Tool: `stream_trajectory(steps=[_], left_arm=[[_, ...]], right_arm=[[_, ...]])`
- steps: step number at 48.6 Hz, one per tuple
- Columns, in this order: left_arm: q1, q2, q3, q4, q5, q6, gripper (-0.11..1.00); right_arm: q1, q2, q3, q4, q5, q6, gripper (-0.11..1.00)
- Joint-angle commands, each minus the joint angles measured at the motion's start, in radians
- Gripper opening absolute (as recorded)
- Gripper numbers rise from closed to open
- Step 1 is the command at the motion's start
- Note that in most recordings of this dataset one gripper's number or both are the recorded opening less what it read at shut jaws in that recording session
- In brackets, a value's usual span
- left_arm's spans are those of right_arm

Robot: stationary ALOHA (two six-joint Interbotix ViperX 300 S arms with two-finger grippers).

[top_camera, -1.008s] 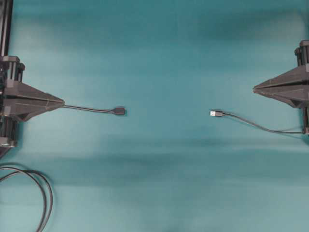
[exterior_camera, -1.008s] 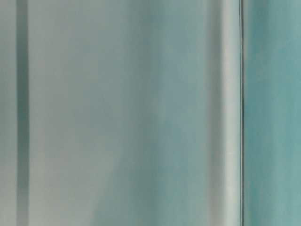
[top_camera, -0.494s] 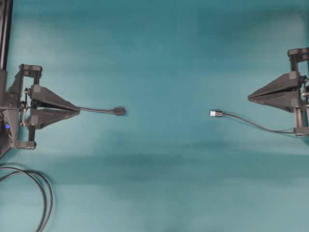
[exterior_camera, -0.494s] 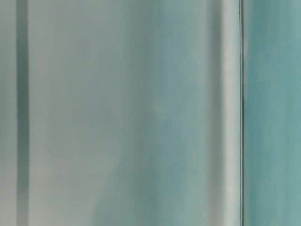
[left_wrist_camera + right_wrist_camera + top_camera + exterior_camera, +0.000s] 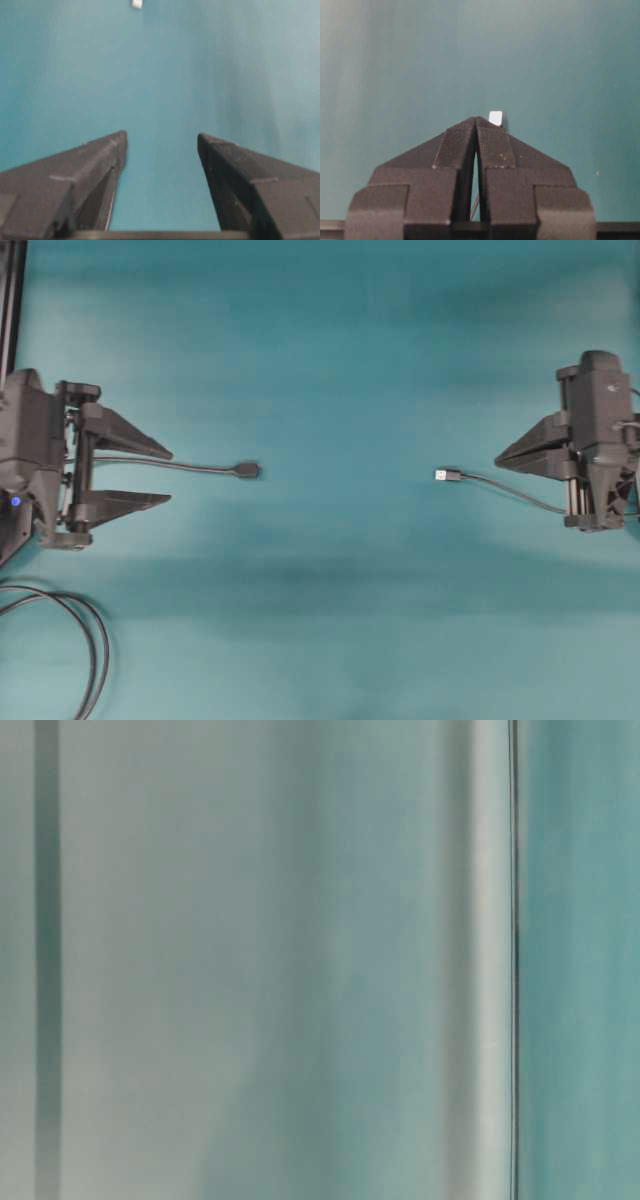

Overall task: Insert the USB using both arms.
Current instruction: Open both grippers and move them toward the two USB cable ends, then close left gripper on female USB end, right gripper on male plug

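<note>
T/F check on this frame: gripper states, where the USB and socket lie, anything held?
1. The left gripper is open. True.
2. The right gripper is open. False: its fingers are pressed together.
3. The USB lies on the table, held by nothing. True.
4. The USB is plugged into the socket. False: they lie well apart.
5. The looped cable lies at the lower left of the overhead view. True.

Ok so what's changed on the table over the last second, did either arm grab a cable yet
Nothing is grabbed yet. The left gripper has spread its jaws wide and come forward, so they straddle the thin cable behind the black socket. The right gripper has also advanced toward the USB, jaws shut. The socket, the USB and the looped cable have not moved.
</note>
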Motion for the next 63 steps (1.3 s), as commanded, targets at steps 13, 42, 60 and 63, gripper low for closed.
stream_trajectory(steps=[13, 42, 60, 63], left_arm=[[0.032, 0.066, -0.006, -0.002, -0.037, 0.000, 0.85], [0.063, 0.270, 0.008, -0.002, -0.153, 0.067, 0.86], [0.072, 0.402, -0.021, -0.002, -0.204, 0.146, 0.85], [0.072, 0.420, -0.032, -0.002, -0.202, 0.161, 0.85]], right_arm=[[0.002, 0.124, -0.032, -0.002, 0.000, 0.003, 0.00], [-0.005, 0.345, -0.061, -0.002, -0.040, 0.015, 0.55], [-0.020, 0.480, -0.114, -0.028, -0.081, 0.014, 0.50], [-0.025, 0.502, -0.124, -0.041, -0.080, 0.015, 0.50]])
